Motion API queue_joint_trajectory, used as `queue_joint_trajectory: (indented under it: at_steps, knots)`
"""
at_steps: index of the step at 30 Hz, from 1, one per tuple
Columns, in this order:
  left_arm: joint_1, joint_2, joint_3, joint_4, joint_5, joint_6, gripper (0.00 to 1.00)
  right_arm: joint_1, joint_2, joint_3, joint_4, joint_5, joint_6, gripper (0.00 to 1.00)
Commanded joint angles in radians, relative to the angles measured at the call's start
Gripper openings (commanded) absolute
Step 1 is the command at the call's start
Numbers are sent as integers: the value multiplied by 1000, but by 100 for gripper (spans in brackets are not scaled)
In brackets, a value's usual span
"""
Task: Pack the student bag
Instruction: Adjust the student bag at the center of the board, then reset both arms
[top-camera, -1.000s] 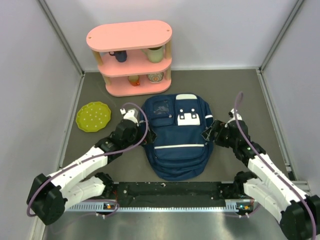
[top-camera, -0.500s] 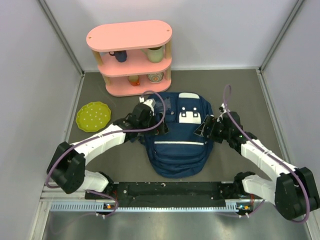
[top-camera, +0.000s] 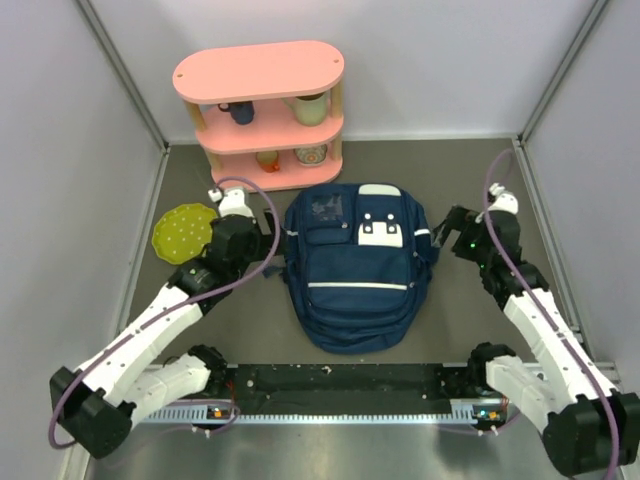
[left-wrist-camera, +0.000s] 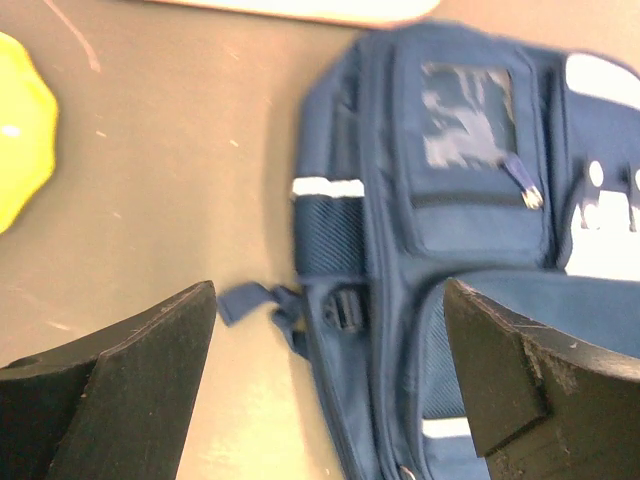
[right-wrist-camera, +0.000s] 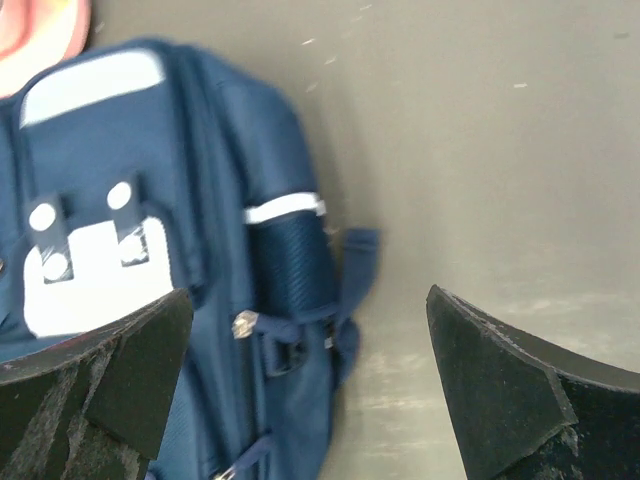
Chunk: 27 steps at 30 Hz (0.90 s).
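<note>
The student bag (top-camera: 355, 275), a navy backpack with white stripes and white patches, lies front-up in the middle of the table. My left gripper (top-camera: 266, 252) hovers open at the bag's left edge. In the left wrist view the gripper (left-wrist-camera: 328, 292) spans the bag (left-wrist-camera: 470, 250) at its side strap and buckle, holding nothing. My right gripper (top-camera: 452, 230) is open just off the bag's right side. In the right wrist view it (right-wrist-camera: 308, 293) frames the bag (right-wrist-camera: 230, 140) at its side pocket and loose strap, with nothing gripped.
A pink three-tier shelf (top-camera: 262, 115) holding cups stands behind the bag. A yellow-green plate (top-camera: 185, 232) lies left of my left arm, also seen as the plate (left-wrist-camera: 20, 130) in the left wrist view. Grey walls close in both sides.
Both arms have drawn back outward from over the bag's front to its sides. The right gripper has opened wider. The bag has shifted slightly and lies flatter.
</note>
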Motion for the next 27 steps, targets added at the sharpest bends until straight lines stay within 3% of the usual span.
queue_joint_trajectory:
  at_steps: [1,3,6,13,16,21,27]
  knots:
    - [110,-9,3,19,-53,65,99,-165,39,73,-26,-80,-37,99]
    - [208,8,29,-10,-18,79,99,-291,102,92,-28,-241,-8,99]
    - [290,27,49,-49,-5,84,99,-392,159,98,-23,-328,26,99]
    - [294,-30,-7,-64,-42,49,99,-400,33,-17,95,-119,20,99]
    - [294,-62,-29,-93,-33,33,98,-399,-25,-103,216,-102,23,99]
    - [294,-146,-67,-110,-48,1,98,-383,-134,-321,470,59,-38,99]
    - [294,-235,-122,-101,-76,-2,98,-362,-117,-347,497,74,-109,99]
